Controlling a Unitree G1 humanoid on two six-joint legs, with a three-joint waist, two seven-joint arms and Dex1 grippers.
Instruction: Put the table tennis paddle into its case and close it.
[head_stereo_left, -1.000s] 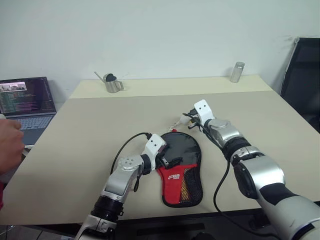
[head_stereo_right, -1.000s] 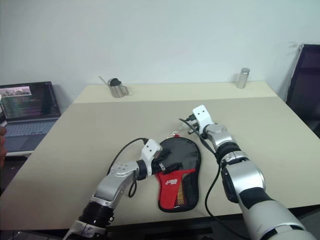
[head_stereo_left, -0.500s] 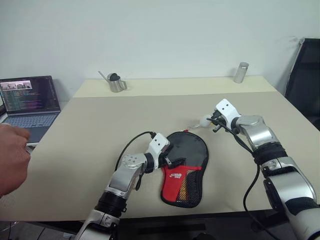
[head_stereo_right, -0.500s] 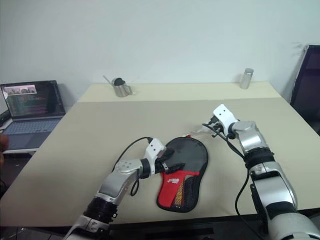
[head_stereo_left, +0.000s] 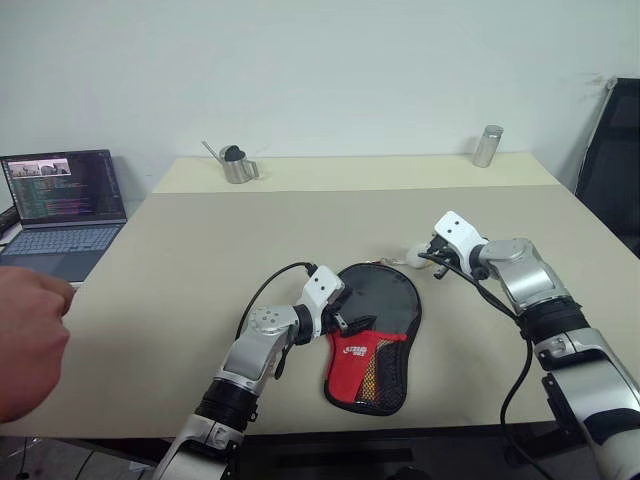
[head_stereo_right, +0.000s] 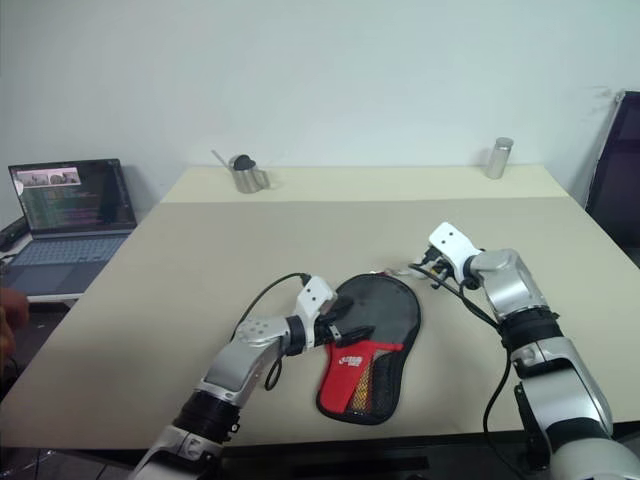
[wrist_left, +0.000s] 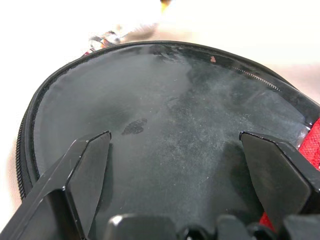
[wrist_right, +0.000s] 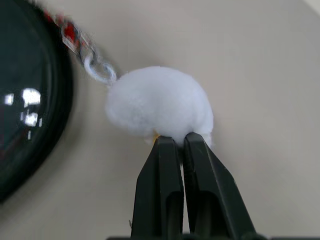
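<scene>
1. Since a second ago my right gripper has swung out to the right, away from the top of the case, dragging the white pom-pom on the zipper chain with it. The left gripper has stayed put on the case.
2. The case lies flat on the table in front of me, round black end away from me, red lettered part and mesh pocket toward me. I see no paddle lying loose, so I judge it is inside.
3. The right fingers are pressed tightly together, their tips against the pom-pom; a scrap of it looks pinched between them. The chain runs from it back to the case rim.
4. The left fingers stand spread wide over the black face, bracing rather than clamping, as far as I can tell.
5. Handling, as I judge it: the pouch is soft fabric, light, and will slide or bunch if pulled unbraced. The pom-pom is squashy and a poor hold; the pull tab at the chain's end would be surer.
6. The zipper edge wants a steady pull along the rim, not upward.
</scene>
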